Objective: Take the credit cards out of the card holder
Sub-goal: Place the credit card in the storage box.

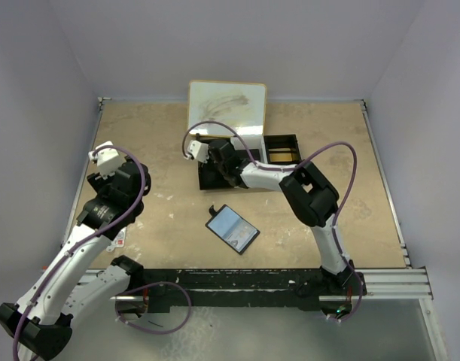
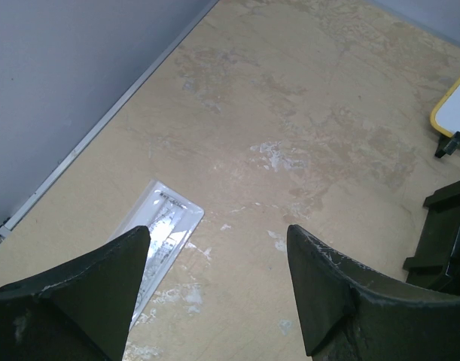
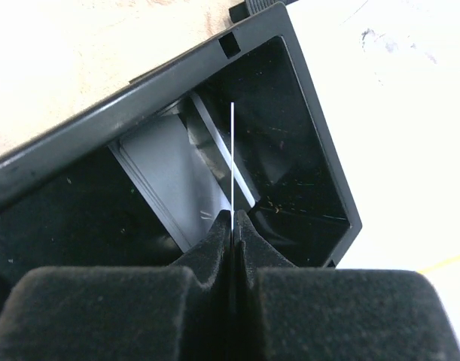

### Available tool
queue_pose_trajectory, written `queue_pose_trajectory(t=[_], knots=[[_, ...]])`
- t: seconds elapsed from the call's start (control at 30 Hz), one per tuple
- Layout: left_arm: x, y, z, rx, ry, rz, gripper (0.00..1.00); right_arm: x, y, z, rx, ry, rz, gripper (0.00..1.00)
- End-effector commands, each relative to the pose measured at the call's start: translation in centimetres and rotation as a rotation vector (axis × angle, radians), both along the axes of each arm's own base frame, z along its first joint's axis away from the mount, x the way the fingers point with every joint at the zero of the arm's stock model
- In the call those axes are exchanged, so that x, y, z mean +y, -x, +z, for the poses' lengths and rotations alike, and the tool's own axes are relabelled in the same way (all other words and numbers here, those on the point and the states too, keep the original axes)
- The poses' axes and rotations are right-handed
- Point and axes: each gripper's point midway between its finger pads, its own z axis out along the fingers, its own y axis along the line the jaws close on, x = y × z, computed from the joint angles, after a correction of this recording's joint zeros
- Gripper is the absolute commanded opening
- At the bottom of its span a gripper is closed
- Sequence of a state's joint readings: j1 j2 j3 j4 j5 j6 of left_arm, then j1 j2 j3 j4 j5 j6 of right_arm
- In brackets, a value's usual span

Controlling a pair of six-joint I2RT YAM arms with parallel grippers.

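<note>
**A:** Which step are we on?

**B:** The drop-off, by our reading. On the table [image 1: 350, 195] the tray [image 1: 282, 141] sits at upper centre of the top view, and our right arm reaches into its left compartment.

**A:** What does that hand have?

**B:** In its wrist view the right gripper [image 3: 233, 219] has its jaws pressed together on a thin white card [image 3: 233, 150]. We see the card edge-on, standing up from the fingertips over the compartment floor. A few grey cards [image 3: 166, 165] lie in the compartment to its left.

**A:** And the other hand?

**B:** The left gripper [image 2: 217, 232] is at the left of the top view, jaws spread wide with nothing between them, hovering over bare table. A white slip [image 2: 166, 226] lies flat at the lower left of its wrist view, partly hidden by the left finger.

**A:** Where is the card holder?

**B:** The card holder [image 1: 232, 228] lies open at lower centre of the top view, grey-blue side up, well apart from both grippers. We cannot tell whether any cards remain in its pockets.

**A:** What next?

**B:** We would part the right jaws so the card drops among the others, then lift clear of the tray wall. Held upright like this, the card may cling to a pad or lean against the wall instead of lying flat.
</note>
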State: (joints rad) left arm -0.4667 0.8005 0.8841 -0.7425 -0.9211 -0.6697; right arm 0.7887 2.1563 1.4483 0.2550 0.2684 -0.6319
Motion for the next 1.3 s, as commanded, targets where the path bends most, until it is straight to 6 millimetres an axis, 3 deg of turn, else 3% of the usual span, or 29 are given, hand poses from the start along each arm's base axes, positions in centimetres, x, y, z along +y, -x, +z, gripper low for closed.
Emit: queue_pose_trajectory(t=[0.0,0.23,0.6,1.27], knots=[[0.4,0.0,0.2,-0.011,-0.008,0.022,0.71,0.4,-0.5,4.0,-0.109,-0.020,0.093,0.00],[0.5,0.1,0.3,-0.012,-0.011,0.026,0.71,0.7,0.3,2.2,-0.122,0.093,0.277,0.00],[0.5,0.1,0.4,-0.014,-0.012,0.028,0.71,1.1,-1.5,2.4,-0.187,0.148,0.314,0.00],[0.1,0.0,0.6,-0.031,0.006,-0.001,0.71,-0.2,-1.5,-2.4,-0.037,0.175,0.322,0.04]])
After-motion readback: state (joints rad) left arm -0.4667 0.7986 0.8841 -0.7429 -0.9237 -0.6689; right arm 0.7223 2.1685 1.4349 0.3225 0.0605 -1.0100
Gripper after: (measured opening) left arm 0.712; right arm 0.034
